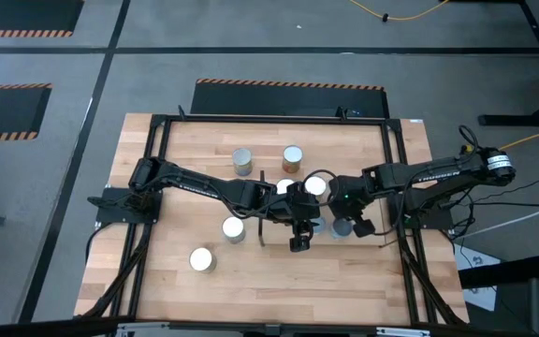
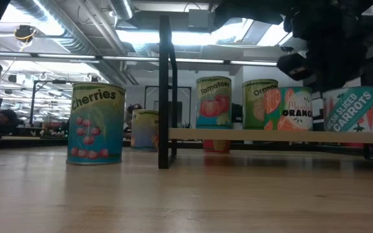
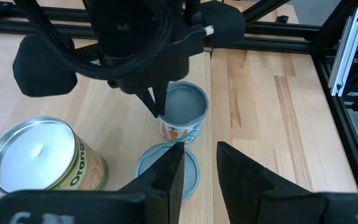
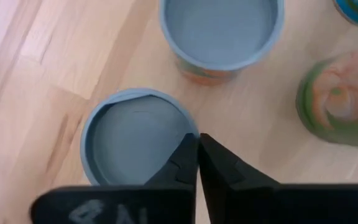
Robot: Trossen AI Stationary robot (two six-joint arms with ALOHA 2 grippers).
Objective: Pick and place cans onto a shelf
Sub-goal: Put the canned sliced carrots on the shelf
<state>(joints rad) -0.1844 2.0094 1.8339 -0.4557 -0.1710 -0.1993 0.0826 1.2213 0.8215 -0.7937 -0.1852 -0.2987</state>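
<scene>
Pinched together and empty, the right gripper's [image 4: 197, 155] jaws hang right above a pale-topped can [image 4: 135, 140]; left gripper [image 3: 197, 165] stands narrowly parted above the can beside it, empty.

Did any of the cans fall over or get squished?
No, nothing stands out. Every can in view stands upright: the cherries can on the table, and the tomatoes can and carrots can on the shelf. No dents or spills show.
</scene>
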